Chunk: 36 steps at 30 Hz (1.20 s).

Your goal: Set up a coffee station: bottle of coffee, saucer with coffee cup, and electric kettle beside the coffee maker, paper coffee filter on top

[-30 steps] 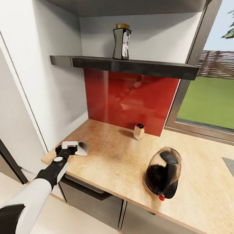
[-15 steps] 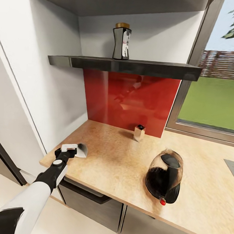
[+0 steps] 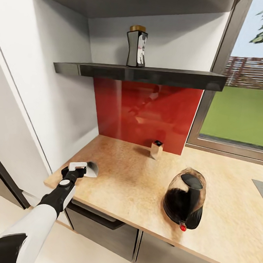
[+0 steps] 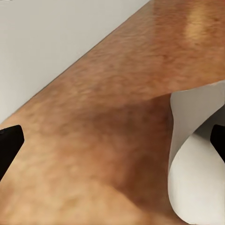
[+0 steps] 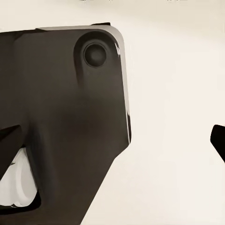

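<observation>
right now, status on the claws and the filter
Left claw open at paper coffee filter, not gripped. Right claw open. Filter lies on kitchen countertop; nothing in the way.

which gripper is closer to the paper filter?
Left. The left gripper is at the paper filter on the countertop, fingers apart. The right gripper faces a dark panel, away from the filter.
</observation>
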Available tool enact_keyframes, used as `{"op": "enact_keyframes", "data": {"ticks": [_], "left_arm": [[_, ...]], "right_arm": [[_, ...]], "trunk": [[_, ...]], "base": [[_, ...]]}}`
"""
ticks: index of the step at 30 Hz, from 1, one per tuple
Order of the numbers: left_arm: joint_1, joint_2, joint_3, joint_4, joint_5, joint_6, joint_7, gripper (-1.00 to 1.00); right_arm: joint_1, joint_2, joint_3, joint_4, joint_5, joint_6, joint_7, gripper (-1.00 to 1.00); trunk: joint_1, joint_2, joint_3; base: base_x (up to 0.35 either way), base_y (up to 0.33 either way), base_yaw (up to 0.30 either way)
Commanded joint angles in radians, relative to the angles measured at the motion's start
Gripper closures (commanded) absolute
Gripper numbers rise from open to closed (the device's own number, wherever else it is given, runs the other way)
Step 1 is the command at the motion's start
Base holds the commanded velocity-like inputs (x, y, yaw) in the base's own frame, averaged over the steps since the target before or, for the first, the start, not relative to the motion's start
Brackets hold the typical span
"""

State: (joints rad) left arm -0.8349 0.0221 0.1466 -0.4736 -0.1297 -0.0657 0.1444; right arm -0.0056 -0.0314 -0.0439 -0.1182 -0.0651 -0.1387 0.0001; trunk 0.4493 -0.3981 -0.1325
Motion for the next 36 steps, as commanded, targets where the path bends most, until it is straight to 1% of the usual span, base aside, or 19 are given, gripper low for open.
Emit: {"op": "enact_keyframes", "data": {"ticks": [1,5,12,23,30,36], "left_arm": [[-0.001,0.000,0.004,0.001,-0.010,-0.003,0.001,-1.00],[-0.001,0.001,0.005,0.001,-0.010,-0.003,0.001,-1.00],[-0.001,0.000,0.005,0.002,-0.009,-0.003,0.001,-1.00],[0.000,0.007,0.011,0.055,-0.010,-0.005,0.001,-1.00],[0.000,0.007,0.011,0.062,-0.010,-0.005,0.001,-1.00],[0.000,0.007,0.011,0.062,-0.010,-0.005,0.001,-1.00]], "right_arm": [[-0.001,0.000,-0.004,0.000,-0.007,-0.004,0.001,-1.00],[-0.001,0.001,-0.003,0.000,-0.003,-0.004,0.001,-1.00],[-0.001,0.001,-0.002,0.000,-0.001,-0.005,0.003,-1.00],[-0.001,0.002,-0.002,0.000,-0.001,-0.007,0.003,-1.00],[-0.001,0.002,-0.002,0.000,-0.001,-0.007,0.003,-1.00],[-0.001,0.002,-0.002,0.000,-0.001,-0.007,0.003,-1.00]], "trunk": [[0.001,-0.002,-0.002],[0.001,-0.002,-0.002],[0.001,-0.002,-0.002],[0.001,-0.002,-0.002],[0.001,-0.002,-0.002],[0.001,-0.002,-0.002]], "base": [[0.074,0.000,0.000],[0.119,0.000,0.000],[0.020,0.000,0.000],[0.000,0.000,0.000],[0.011,0.000,0.000],[0.121,0.000,0.000]]}}
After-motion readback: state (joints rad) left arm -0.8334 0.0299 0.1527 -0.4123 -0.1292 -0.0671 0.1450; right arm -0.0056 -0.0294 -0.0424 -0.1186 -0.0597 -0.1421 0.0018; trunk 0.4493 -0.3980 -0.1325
